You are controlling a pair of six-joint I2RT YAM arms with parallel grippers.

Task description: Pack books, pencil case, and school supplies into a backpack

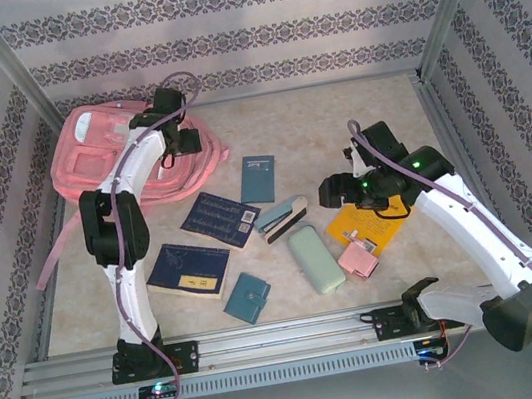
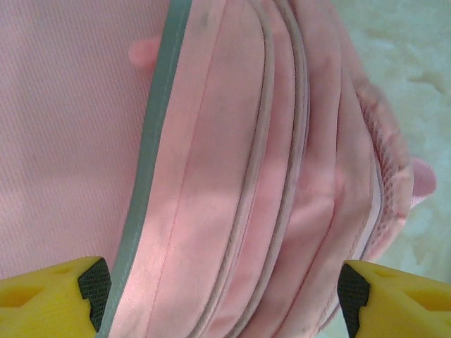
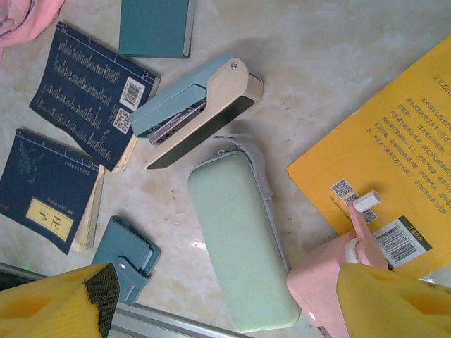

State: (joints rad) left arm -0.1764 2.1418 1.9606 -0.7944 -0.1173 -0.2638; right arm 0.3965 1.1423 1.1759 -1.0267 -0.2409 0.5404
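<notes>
The pink backpack (image 1: 102,155) lies at the back left, and my left gripper (image 1: 179,140) hovers open over its zipper seams (image 2: 282,176), fingers (image 2: 84,289) spread wide. Two navy books (image 1: 219,219) (image 1: 189,268), two teal notebooks (image 1: 260,177) (image 1: 247,297) and a yellow book (image 1: 372,226) lie flat mid-table. The mint pencil case (image 3: 246,246) lies directly below my open right gripper (image 3: 225,303), untouched. Beside it are the teal-and-brown stapler (image 3: 201,105) and the small pink item (image 3: 324,282), which rests on the yellow book's (image 3: 394,169) corner.
Metal frame posts and patterned walls enclose the table. An aluminium rail (image 1: 288,338) runs along the near edge by the arm bases. A pink backpack strap (image 1: 57,255) trails down the left side. Bare tabletop (image 1: 334,118) lies at the back right.
</notes>
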